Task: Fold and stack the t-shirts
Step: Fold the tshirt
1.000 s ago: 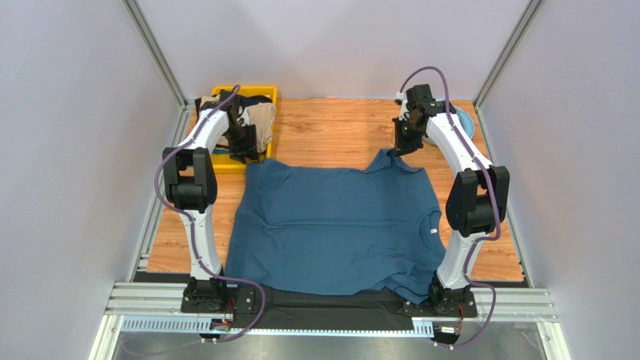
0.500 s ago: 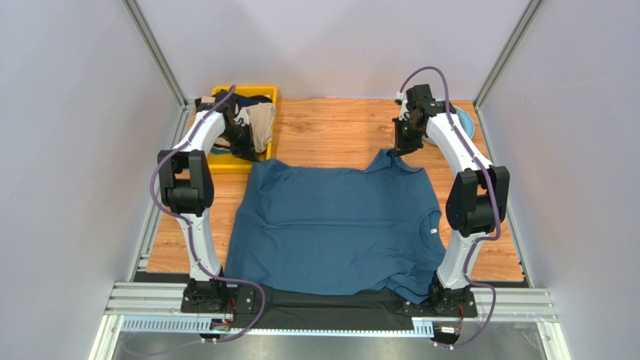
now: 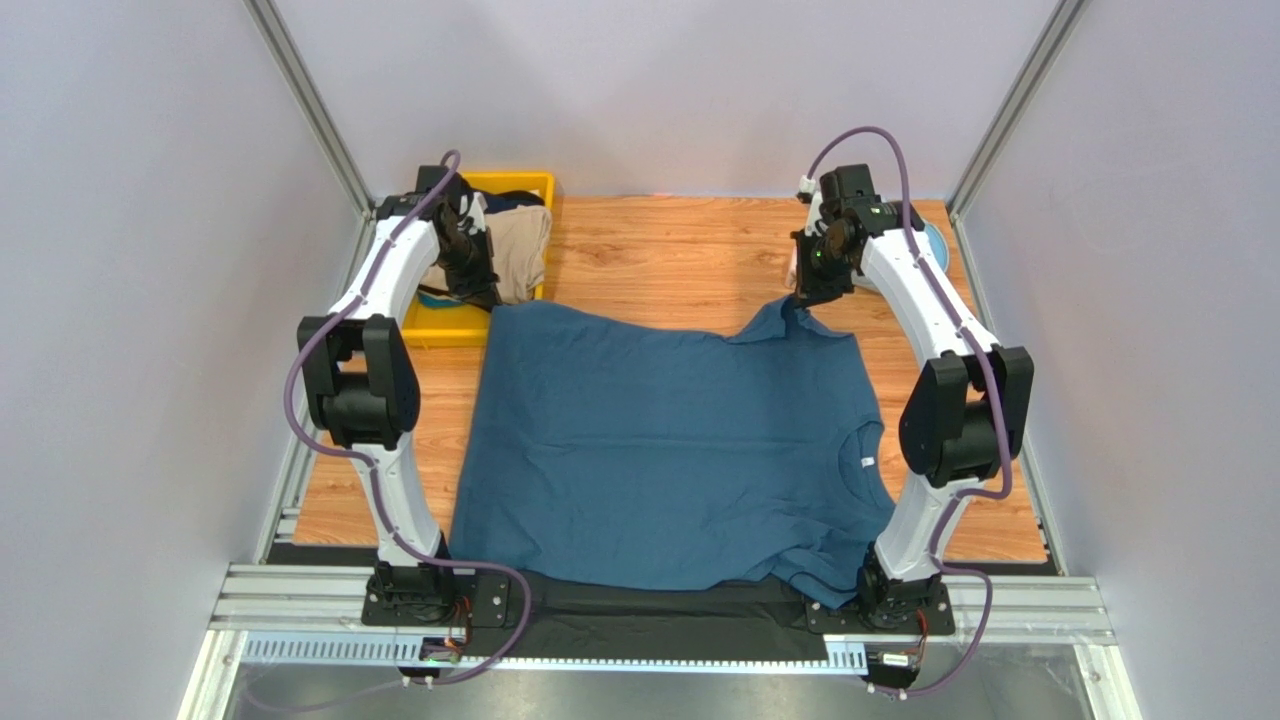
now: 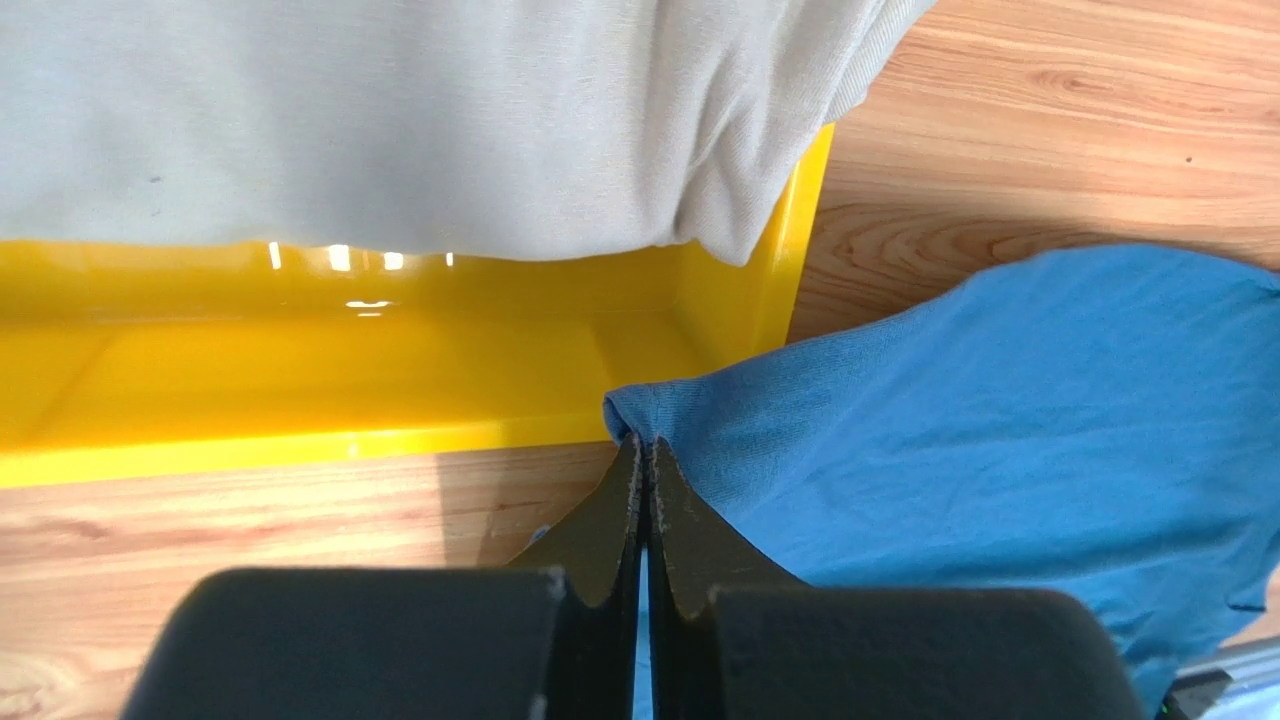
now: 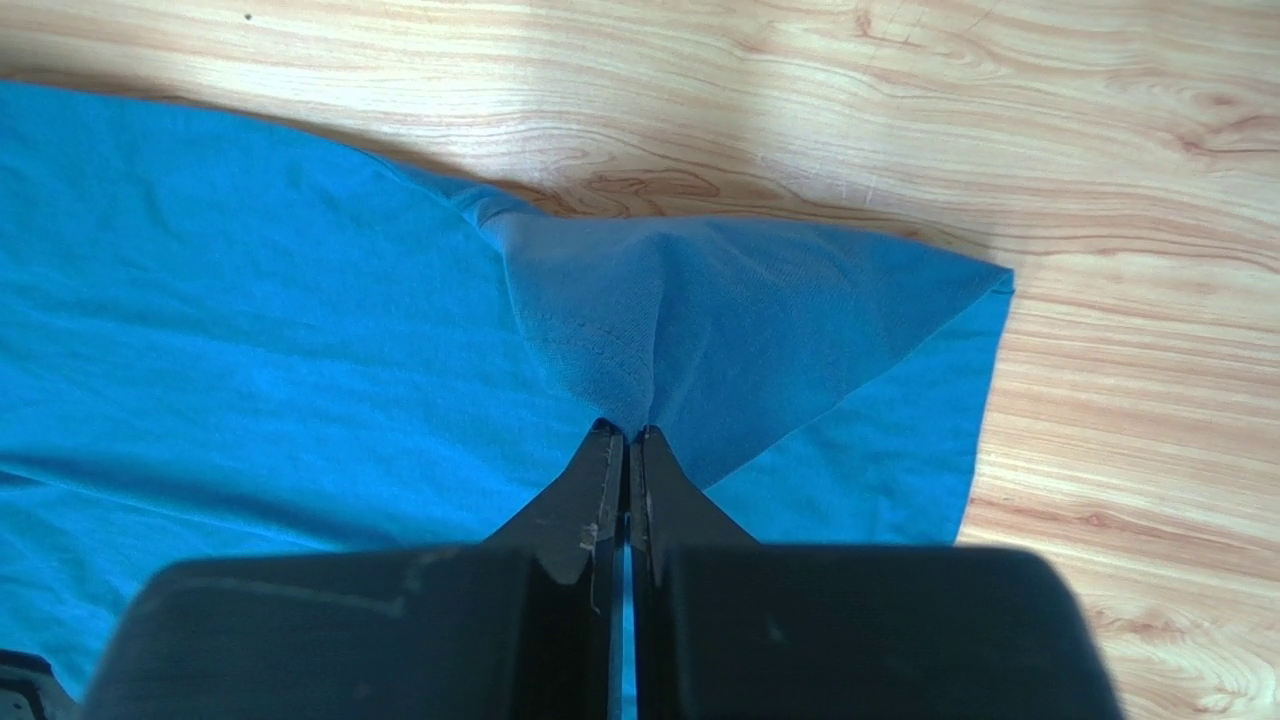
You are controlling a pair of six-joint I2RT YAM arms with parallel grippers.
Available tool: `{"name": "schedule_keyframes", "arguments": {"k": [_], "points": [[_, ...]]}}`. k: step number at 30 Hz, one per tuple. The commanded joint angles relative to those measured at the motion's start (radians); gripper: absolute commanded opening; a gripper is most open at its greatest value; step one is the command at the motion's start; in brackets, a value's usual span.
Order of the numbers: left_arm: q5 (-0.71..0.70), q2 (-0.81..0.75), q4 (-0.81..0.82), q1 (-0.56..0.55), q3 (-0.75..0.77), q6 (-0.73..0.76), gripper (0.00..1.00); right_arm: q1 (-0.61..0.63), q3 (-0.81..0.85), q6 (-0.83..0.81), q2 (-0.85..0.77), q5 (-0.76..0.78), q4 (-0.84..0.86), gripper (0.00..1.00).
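Our left fingers (image 4: 634, 468) and right fingers (image 5: 609, 453) each pinch shut on a corner of the big teal-blue cloth t-shirt (image 3: 661, 435). Reckon we should lift both evenly and keep the edge between them taut.

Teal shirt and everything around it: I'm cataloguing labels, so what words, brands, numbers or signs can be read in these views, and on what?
No text can be read in any view.
Neck tag inside the teal shirt collar: a small white patch, too small to read.
Tan shirt, bin: no print visible.
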Motion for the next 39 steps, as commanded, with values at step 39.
{"name": "schedule_keyframes", "arguments": {"k": [39], "points": [[-0.154, -0.388, 0.245, 0.003, -0.356, 0.089, 0.00, -0.022, -0.002, 0.017, -0.250, 0.000, -0.043, 0.00]]}}
